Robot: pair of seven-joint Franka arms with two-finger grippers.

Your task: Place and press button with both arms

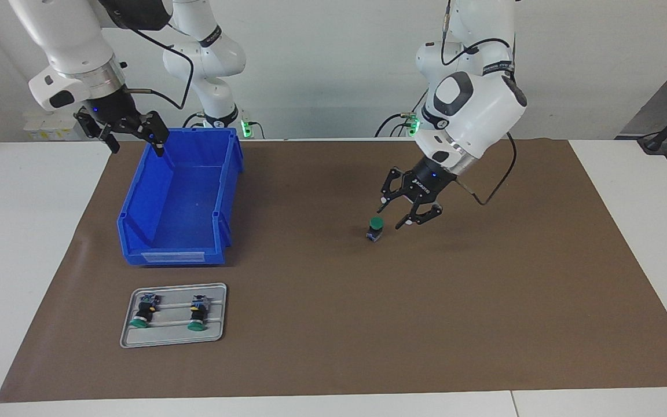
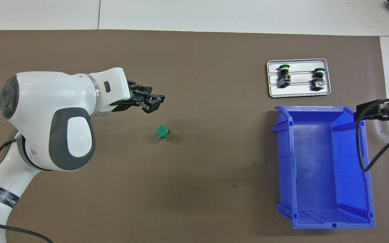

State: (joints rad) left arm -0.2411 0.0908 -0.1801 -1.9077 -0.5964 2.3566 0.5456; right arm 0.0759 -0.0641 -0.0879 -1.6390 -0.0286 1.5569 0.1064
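Green-capped button [image 1: 375,228] stands upright on the brown mat, free of the left claw [image 1: 394,212], whose fingers gape; right claw [image 1: 134,141] spread wide.

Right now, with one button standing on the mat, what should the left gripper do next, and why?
Probably shift the left gripper over the button and descend. The button stands upright, green cap up, untouched; the open gripper hangs beside it. The right gripper waits at the blue bin.
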